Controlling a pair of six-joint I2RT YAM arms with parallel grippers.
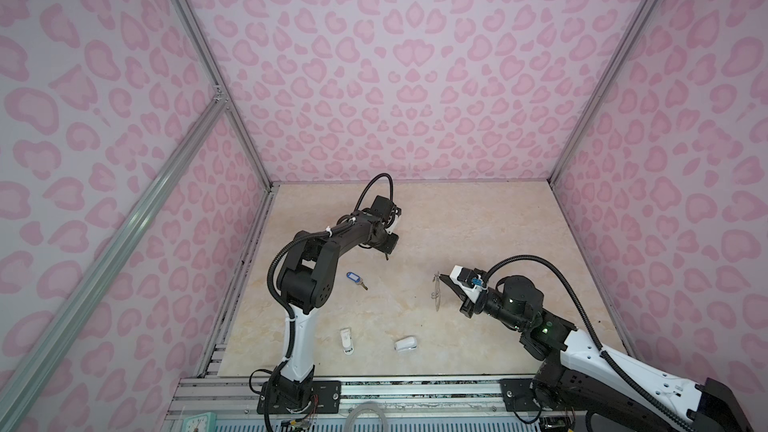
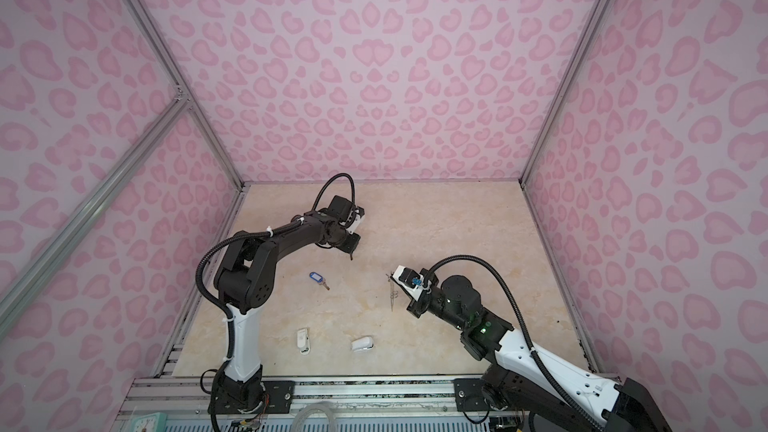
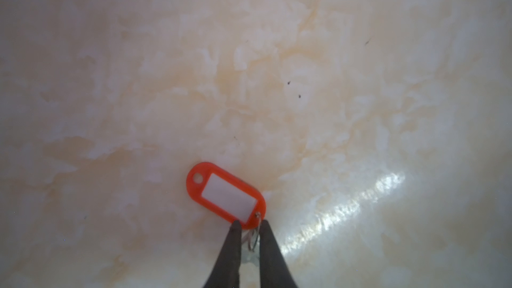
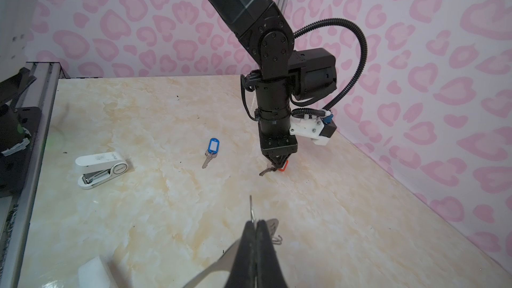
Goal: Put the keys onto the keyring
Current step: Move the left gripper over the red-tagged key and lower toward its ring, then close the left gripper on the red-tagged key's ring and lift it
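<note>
Orange-tagged key (image 3: 225, 196) is pinched or merely straddled (can't tell which) at its split ring by left gripper (image 3: 250, 224), at 10 o'clock of keyring (image 4: 273, 224). Keyring is clamped edge-on by fully closed right gripper (image 4: 256, 221). Blue-tagged key (image 4: 211, 149) is seen flat at keyring's 9 o'clock. Keys are judged light, stiff, slippery, best taken by ring or head. Tag labels are blank; stapler (image 4: 101, 169) print can't be read.

- We see little of the orange-tagged key (image 3: 225, 195) beyond its tag. Its blade is mostly hidden between the fingers of the left gripper (image 3: 250, 224) (pinched or merely straddled, we cannot tell).
- In both top views the keyring (image 1: 436, 290) stands edge-on, its rings too small to count.
- A blurred white object (image 4: 94, 272) is cut off by the right wrist view's edge.
</note>
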